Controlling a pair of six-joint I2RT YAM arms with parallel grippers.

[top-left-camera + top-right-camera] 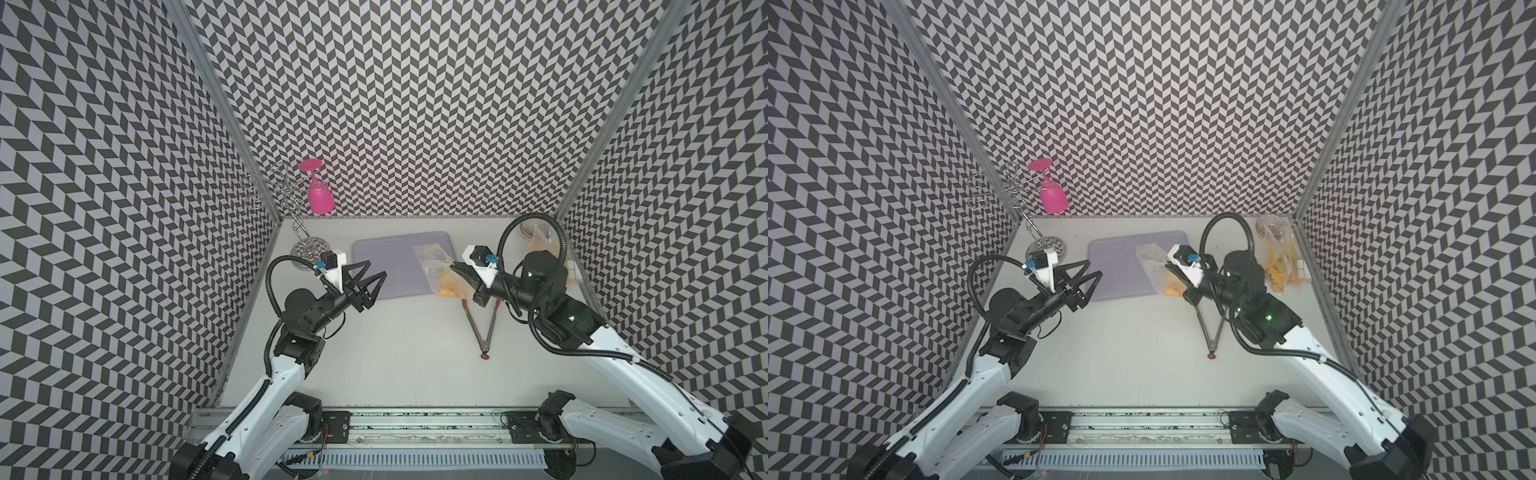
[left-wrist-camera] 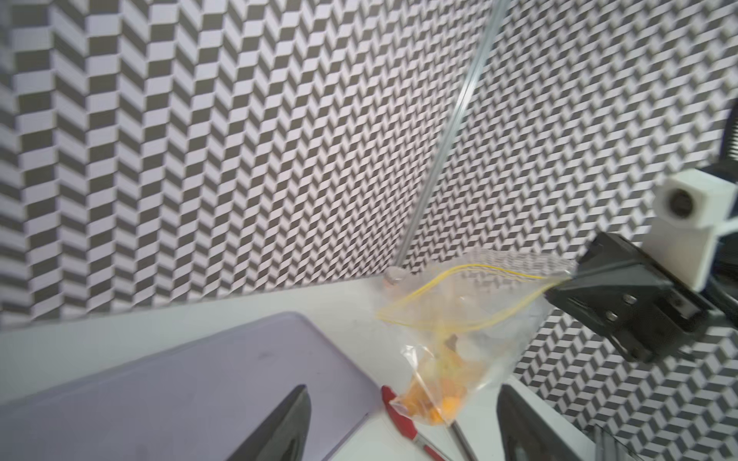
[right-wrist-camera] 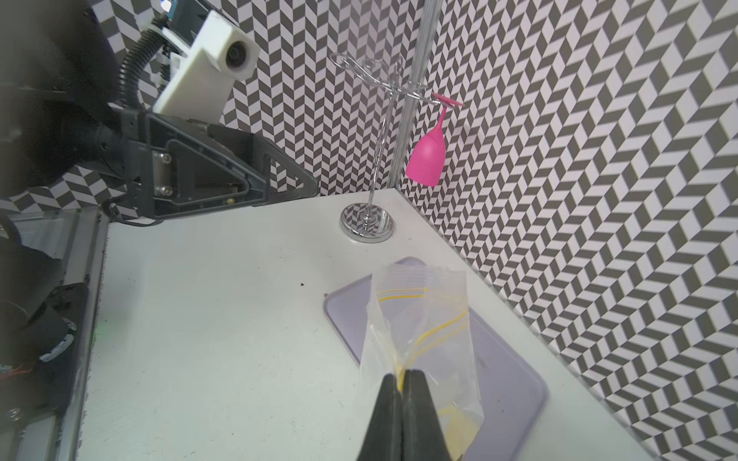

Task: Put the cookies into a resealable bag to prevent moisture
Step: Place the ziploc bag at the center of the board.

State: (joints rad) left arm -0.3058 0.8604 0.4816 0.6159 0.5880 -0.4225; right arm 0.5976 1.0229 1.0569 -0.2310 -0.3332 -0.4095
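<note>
With the cookies (image 2: 437, 403) heaped low inside the zip-lock bag (image 2: 471, 319), whose rim the right gripper (image 3: 401, 375) clamps tight over the lilac tray (image 1: 386, 266) edge, and the left gripper (image 1: 376, 269) spread and empty, only pressing its gaping mouth closed seems left.

**White tabletop** (image 1: 395, 357), overhead view. Lying on it:
- a flat lavender tray (image 1: 386, 270) at back centre
- the round chrome base of a wire stand (image 1: 308, 249) in the back left corner
- tongs (image 1: 484, 328), splayed in a V, before the tray's right end
- stacked bowls (image 1: 1271, 227) and a clear packet (image 1: 1277, 270) of yellow pieces in the back right corner

A clear bag (image 1: 434, 266) at the tray's right edge possibly touches down with its lower end.
</note>
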